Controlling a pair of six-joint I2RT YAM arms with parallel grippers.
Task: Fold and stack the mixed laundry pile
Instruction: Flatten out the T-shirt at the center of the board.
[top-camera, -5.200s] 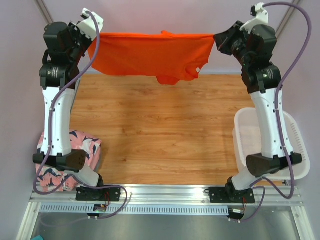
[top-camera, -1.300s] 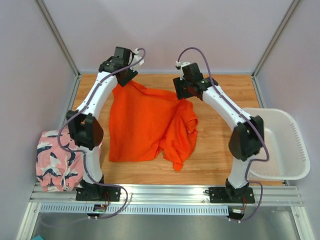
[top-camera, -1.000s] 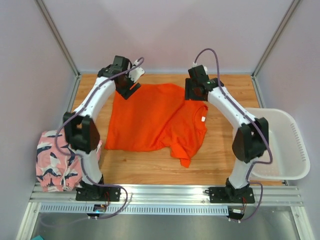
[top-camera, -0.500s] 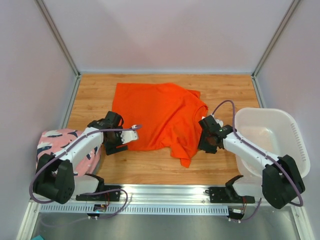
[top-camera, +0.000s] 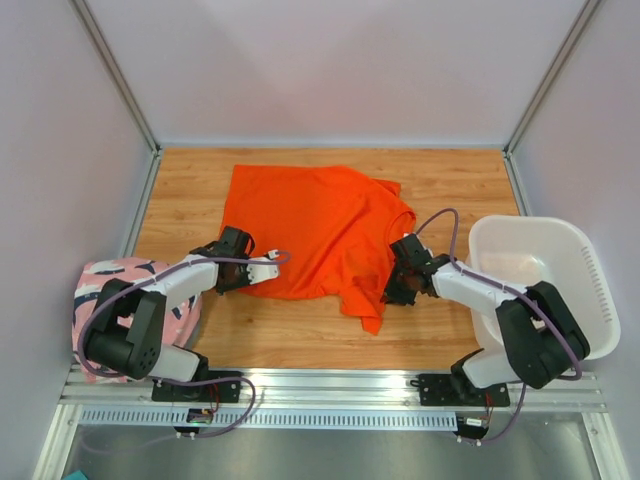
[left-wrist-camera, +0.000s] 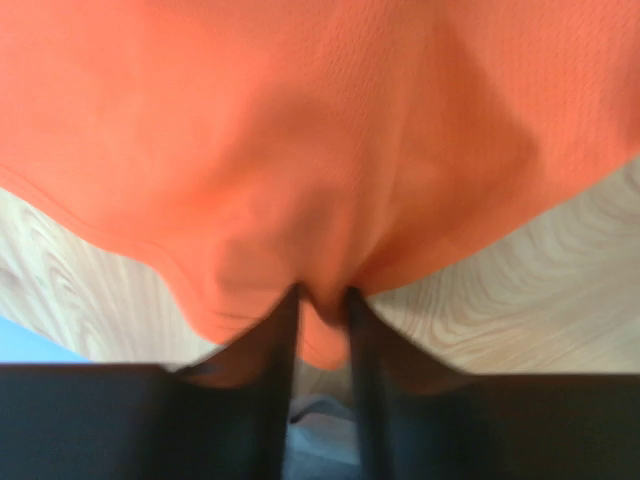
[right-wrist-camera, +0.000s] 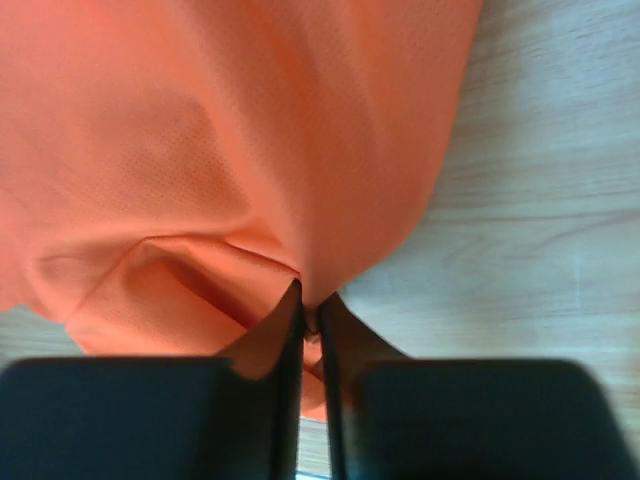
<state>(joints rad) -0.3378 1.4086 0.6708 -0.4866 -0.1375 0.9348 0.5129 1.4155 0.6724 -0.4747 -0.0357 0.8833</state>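
Orange shirt (top-camera: 318, 225) edge pinched in R fingers (right-wrist-camera: 272, 345), seemingly L fingers (left-wrist-camera: 268, 340) too

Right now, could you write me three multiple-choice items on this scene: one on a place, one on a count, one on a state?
1. Where does the white basket stand? A. at the table's right side B. at its far left corner C. upside down in the middle
2. How many garments show from above? A. one B. two C. four
3. What do the left fingers and right fingers do? A. hang open B. pinch the orange shirt's edges C. grip the basket's rim
Key: 1 A, it stands right of the shirt; 2 B, that shirt and the pink patterned garment; 3 B, each wrist view shows orange cloth nipped.
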